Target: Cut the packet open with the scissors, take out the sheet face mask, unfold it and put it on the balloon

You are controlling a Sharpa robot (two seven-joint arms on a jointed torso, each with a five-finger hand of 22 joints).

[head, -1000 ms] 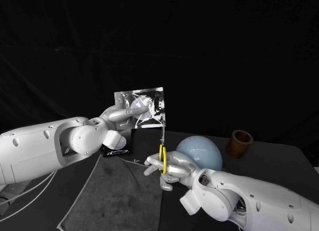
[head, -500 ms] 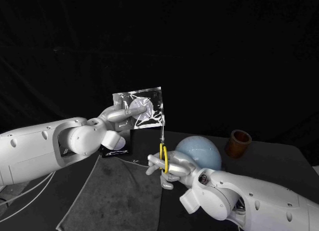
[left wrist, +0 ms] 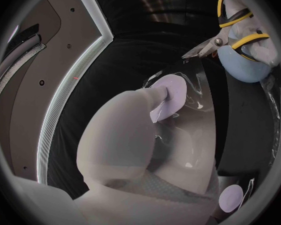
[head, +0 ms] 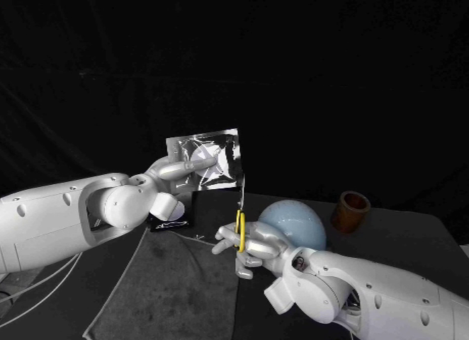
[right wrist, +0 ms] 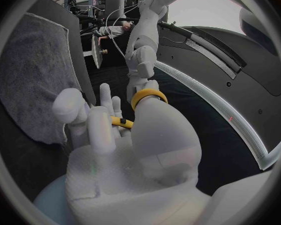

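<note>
My left hand [head: 178,170] holds a shiny silver packet [head: 206,160] upright above the table, fingers pinching its face [left wrist: 168,92]. My right hand [head: 250,241] grips yellow-handled scissors [head: 241,230], blades pointing up at the packet's lower right edge. In the left wrist view the scissors [left wrist: 231,32] have their tips at the packet's edge. The right wrist view has the yellow handles [right wrist: 140,105] in my right hand [right wrist: 115,150]. A pale blue balloon [head: 296,223] sits on the table right behind my right hand.
A grey cloth [head: 178,283] covers the table's near left part. A black pouch [head: 178,216] lies under the left hand. A brown cup [head: 351,211] stands to the right of the balloon.
My right hand has moved the scissors slightly, keeping the blades at the packet's lower right edge. The left hand and packet stay nearly still.
</note>
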